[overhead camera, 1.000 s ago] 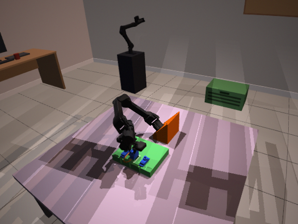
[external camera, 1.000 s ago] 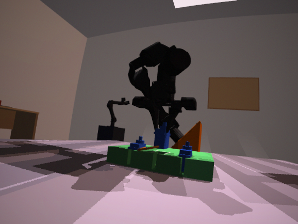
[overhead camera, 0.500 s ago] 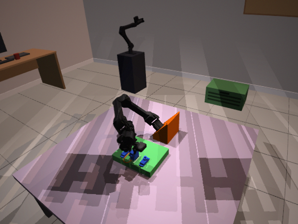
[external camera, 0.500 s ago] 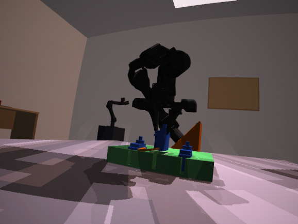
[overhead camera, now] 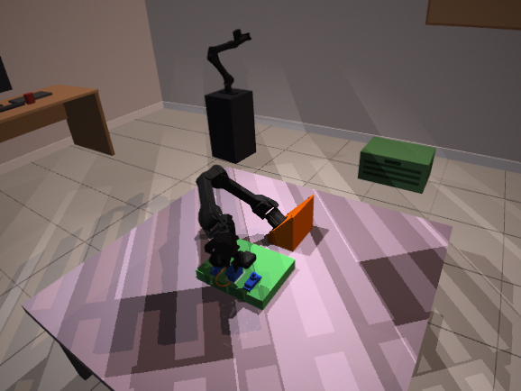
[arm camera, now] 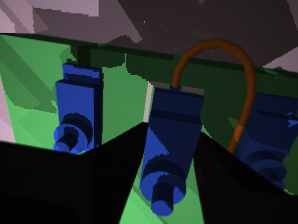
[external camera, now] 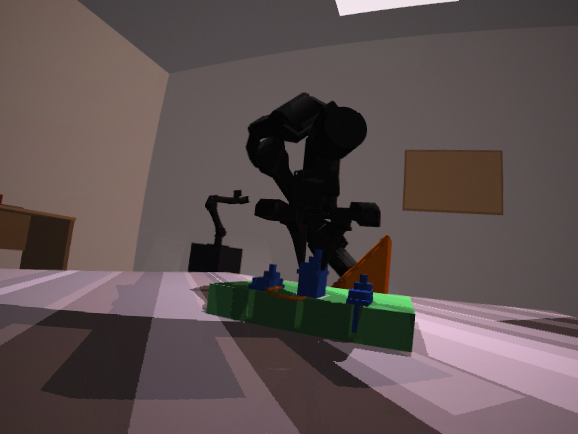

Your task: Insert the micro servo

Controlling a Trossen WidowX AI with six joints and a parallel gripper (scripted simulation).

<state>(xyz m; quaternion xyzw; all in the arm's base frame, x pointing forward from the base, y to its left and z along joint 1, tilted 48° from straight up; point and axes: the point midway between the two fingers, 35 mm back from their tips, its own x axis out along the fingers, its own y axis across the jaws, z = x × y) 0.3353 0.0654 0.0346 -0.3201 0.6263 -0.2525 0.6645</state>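
Observation:
The loose blue micro servo (overhead camera: 233,273) (external camera: 312,285) (arm camera: 175,112) is upright, shaft up, between the fingers of my gripper (external camera: 312,267) (arm camera: 171,133), which is shut on it. Its body stands high over the green deck (overhead camera: 275,266) (external camera: 390,325) (arm camera: 120,90), its lower end at about the deck surface. The pale pocket outline (arm camera: 147,102) shows beside and behind it; the pocket's inside is hidden. Its orange cable (overhead camera: 222,285) (external camera: 286,296) (arm camera: 217,43) bows sideways toward the neighbouring servo; I cannot see it in the side notch.
Two seated blue servos flank the held one: one servo (overhead camera: 252,281) (external camera: 361,296) (arm camera: 75,100) on one side, another servo (overhead camera: 215,271) (external camera: 267,283) (arm camera: 272,125) on the cable side. An orange wedge-shaped piece (overhead camera: 303,225) (external camera: 380,267) stands behind the deck.

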